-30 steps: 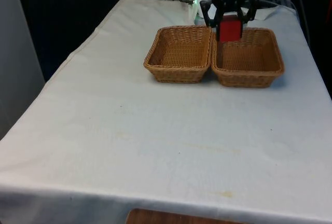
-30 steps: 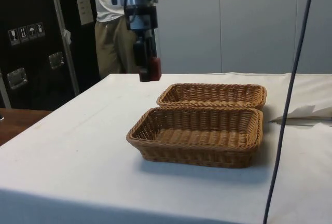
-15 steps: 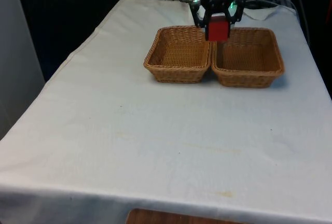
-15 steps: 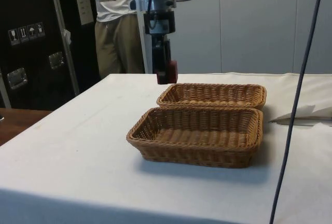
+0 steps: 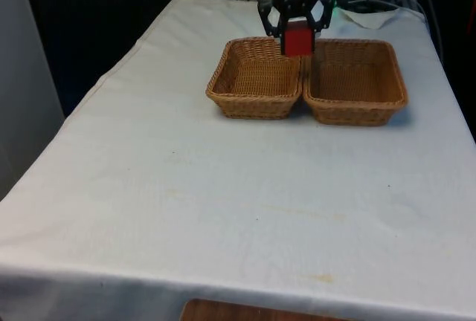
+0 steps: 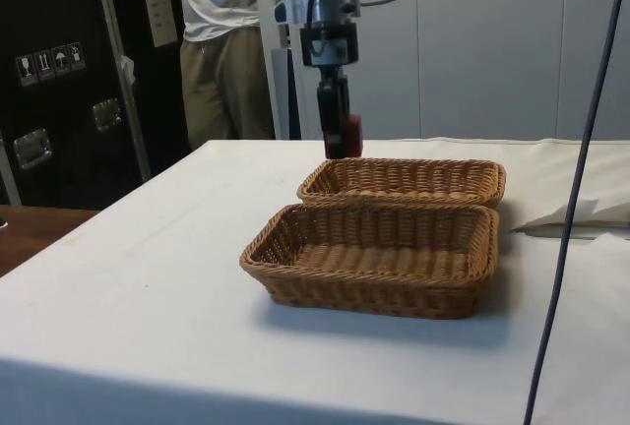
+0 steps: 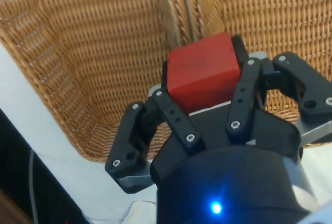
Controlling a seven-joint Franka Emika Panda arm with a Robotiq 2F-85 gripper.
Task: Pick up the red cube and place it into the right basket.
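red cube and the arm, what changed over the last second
The end effector, shut on the red cube, carried it toward the front view's left: a second ago it hung over the basket on the front view's right, now it hangs by the shared rims, edging over the basket on the front view's left. In the side view it moved to the right. The grip and both baskets stayed as they were.

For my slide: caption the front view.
End effector holds red cube above two baskets' shared edge.

Your front view looks down the table [image 5: 223, 209] at both baskets [image 5: 306, 77]; your side view meets them low, crosswise; your wrist view looks closely down into them
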